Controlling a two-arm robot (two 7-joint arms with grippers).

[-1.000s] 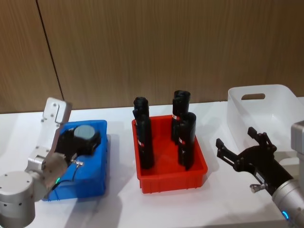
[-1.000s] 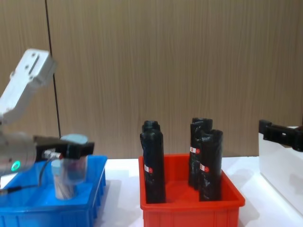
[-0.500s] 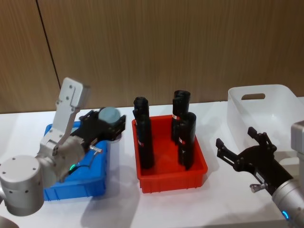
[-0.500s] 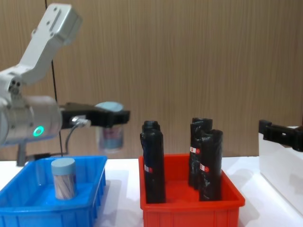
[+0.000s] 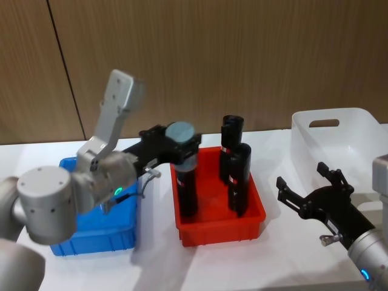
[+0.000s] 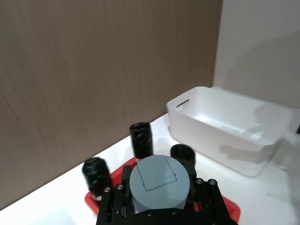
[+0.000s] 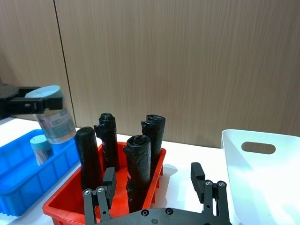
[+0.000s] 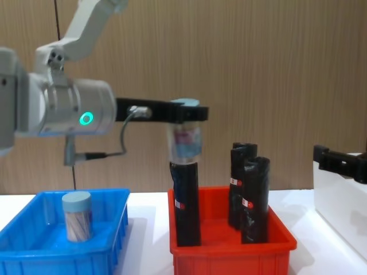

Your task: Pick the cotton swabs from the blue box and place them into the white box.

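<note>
clear swab jar | held between left fingers | right fingers wide

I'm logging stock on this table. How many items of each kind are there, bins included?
Cotton swab jars: 2, one held by the left gripper over the red bin, one in the blue box
Black rolls: 4, all standing in the red bin
Bins: 3, the blue box, the red bin and the white box
Total: 9
</note>
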